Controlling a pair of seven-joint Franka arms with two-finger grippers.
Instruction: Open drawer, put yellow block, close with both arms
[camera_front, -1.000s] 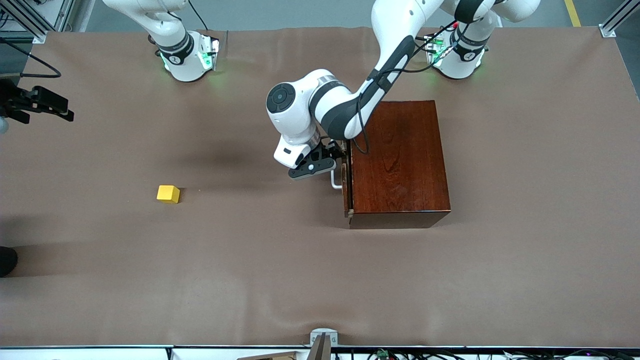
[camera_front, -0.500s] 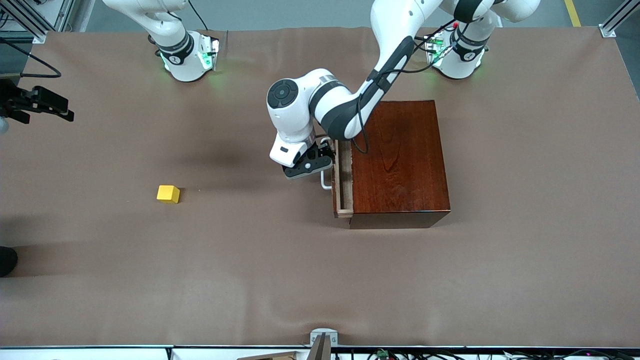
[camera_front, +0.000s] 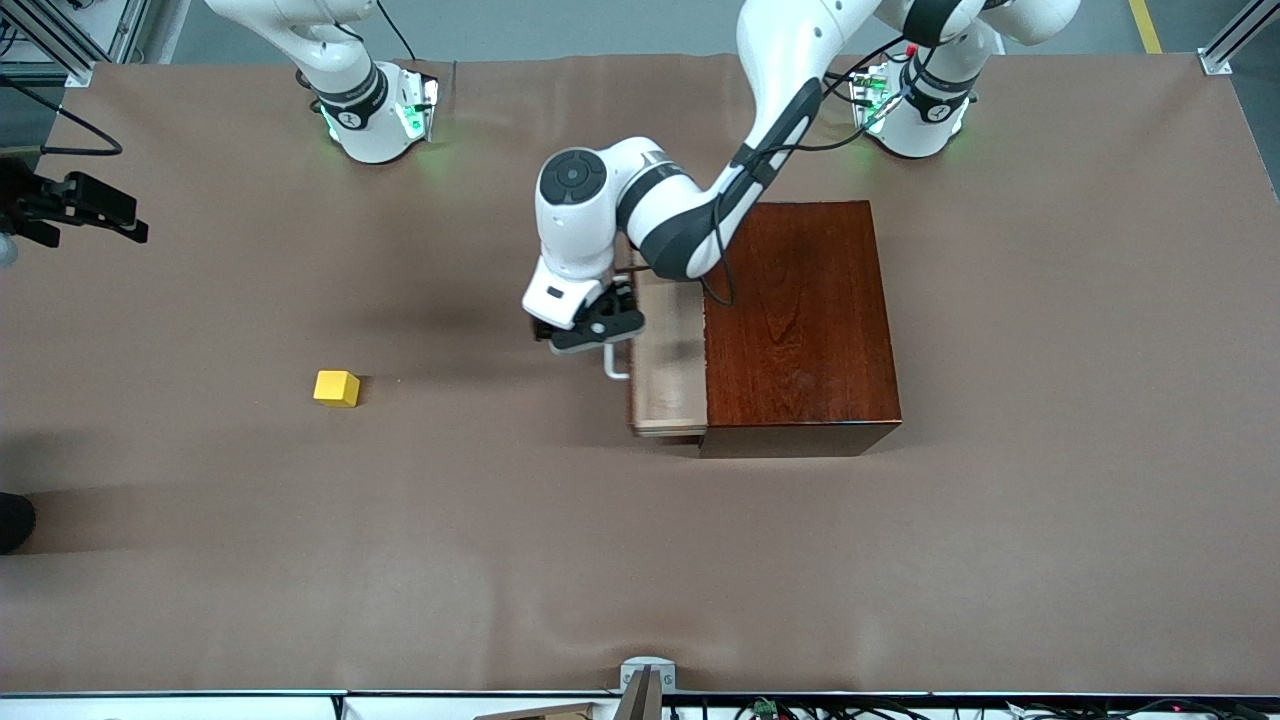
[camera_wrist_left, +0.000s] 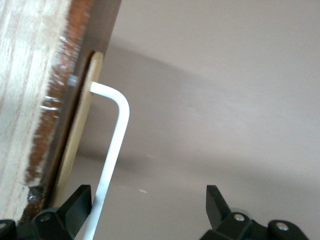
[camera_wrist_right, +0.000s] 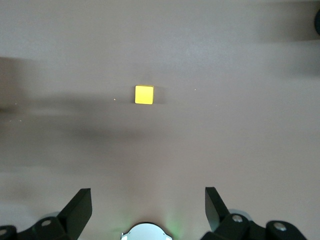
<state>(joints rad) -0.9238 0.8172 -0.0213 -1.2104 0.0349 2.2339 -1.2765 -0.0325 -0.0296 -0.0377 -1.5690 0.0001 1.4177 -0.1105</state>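
The dark reddish-brown box (camera_front: 800, 320) stands near the left arm's base. Its pale-wood drawer (camera_front: 668, 380) is pulled partly out toward the right arm's end of the table. My left gripper (camera_front: 597, 328) is at the white handle (camera_front: 612, 368). In the left wrist view the gripper (camera_wrist_left: 149, 200) is open, with the handle bar (camera_wrist_left: 112, 150) between the fingers, close against one finger (camera_wrist_left: 75, 202). The yellow block (camera_front: 336, 388) lies on the table toward the right arm's end. My right gripper (camera_wrist_right: 148, 205) is open and empty, high over the table, with the block (camera_wrist_right: 144, 94) below it.
Brown cloth covers the table (camera_front: 500, 560). The black device (camera_front: 70, 205) with a cable at the right arm's end is my right gripper, held high over the table. The green-lit bases (camera_front: 380, 115) stand along the edge farthest from the front camera.
The drawer has slid out of the box toward the right arm's end. My left gripper moved the same way with the handle. The block and right arm have not moved.
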